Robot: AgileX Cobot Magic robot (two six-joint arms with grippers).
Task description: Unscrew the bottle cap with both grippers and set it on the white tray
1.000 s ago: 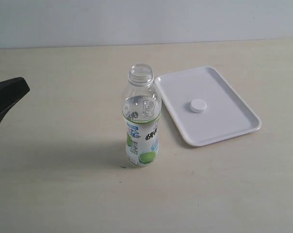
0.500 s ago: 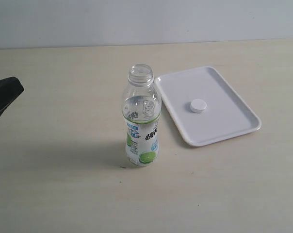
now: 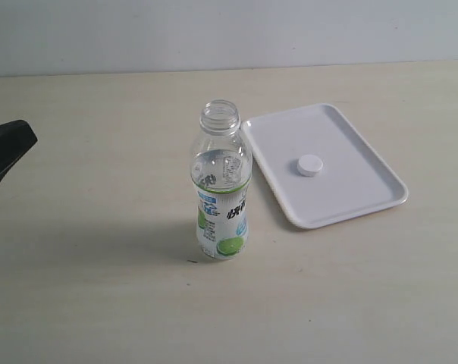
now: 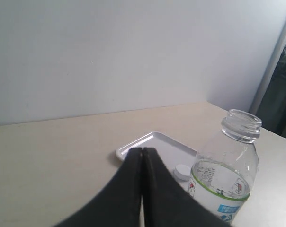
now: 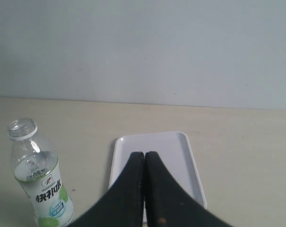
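Bottle cap [image 3: 310, 164] lies on white tray [image 3: 354, 148], two o'clock from bottle [image 3: 222, 193] (neck bare); left hand [image 4: 142, 151], right hand [image 5: 144, 155] clenched empty.

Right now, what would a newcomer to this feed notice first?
The bottle stands upright and uncapped mid-table, its threaded neck bare. Just to its right in the exterior view, the bottle cap lies on the white tray. Both arms hold nothing: the left tool is shut at the exterior view's left edge, and the right tool, also shut, shows only in its own wrist camera.
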